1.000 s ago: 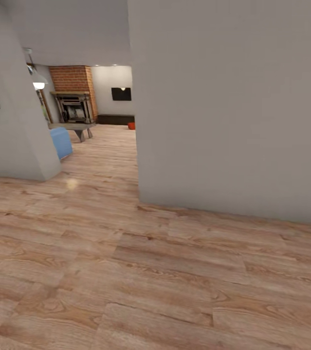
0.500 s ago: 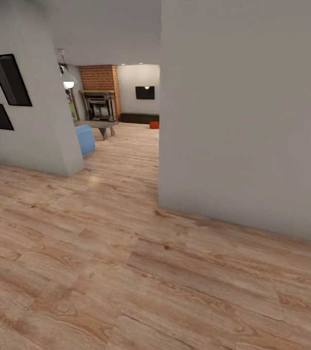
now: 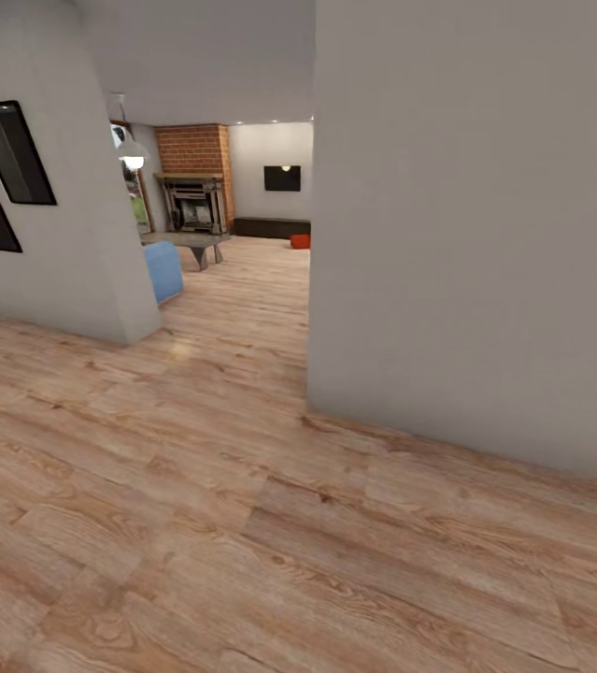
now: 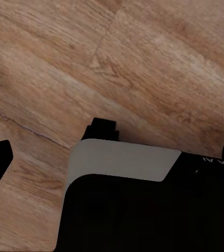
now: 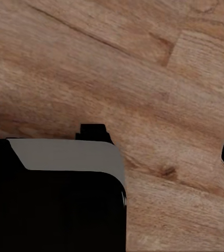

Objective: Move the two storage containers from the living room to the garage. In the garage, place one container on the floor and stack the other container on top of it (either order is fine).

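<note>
Grainy light wood plank floor (image 3: 242,486), brick fireplace (image 3: 191,178), small orange-red container (image 3: 300,241) far off; fingers' state can't tell.

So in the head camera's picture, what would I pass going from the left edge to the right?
Black picture frames → hanging lamp → brick fireplace → black wall TV → small orange-red thing on the floor → big grey wall.

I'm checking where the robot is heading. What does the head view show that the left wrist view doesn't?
Head view alone: grey walls, the brick fireplace, a black TV, a blue seat and a small orange-red object far down the room. Left wrist view alone: the robot's dark body close up. Both share the light wood plank floor.
</note>
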